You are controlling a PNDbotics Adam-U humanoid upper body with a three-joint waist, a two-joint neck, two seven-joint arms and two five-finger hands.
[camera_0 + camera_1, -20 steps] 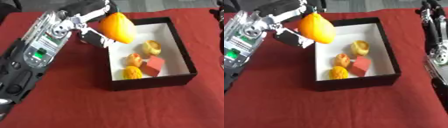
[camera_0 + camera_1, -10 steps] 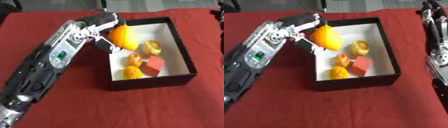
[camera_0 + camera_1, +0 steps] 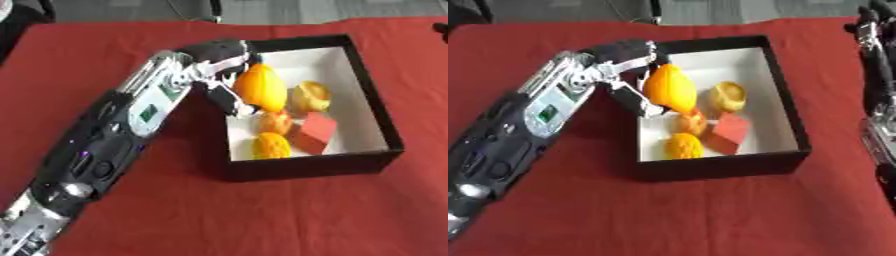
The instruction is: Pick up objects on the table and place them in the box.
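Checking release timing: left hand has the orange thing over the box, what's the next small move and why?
Probably open the left hand and let go. The orange fruit-shaped object it grips is still above the black box, at about rim height or higher, so lowering slightly then releasing should land it inside.

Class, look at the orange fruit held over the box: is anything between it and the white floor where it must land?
Partly. The orange fruit in the left hand hangs over the box; a small orange item lies just below it; bare floor lies behind.
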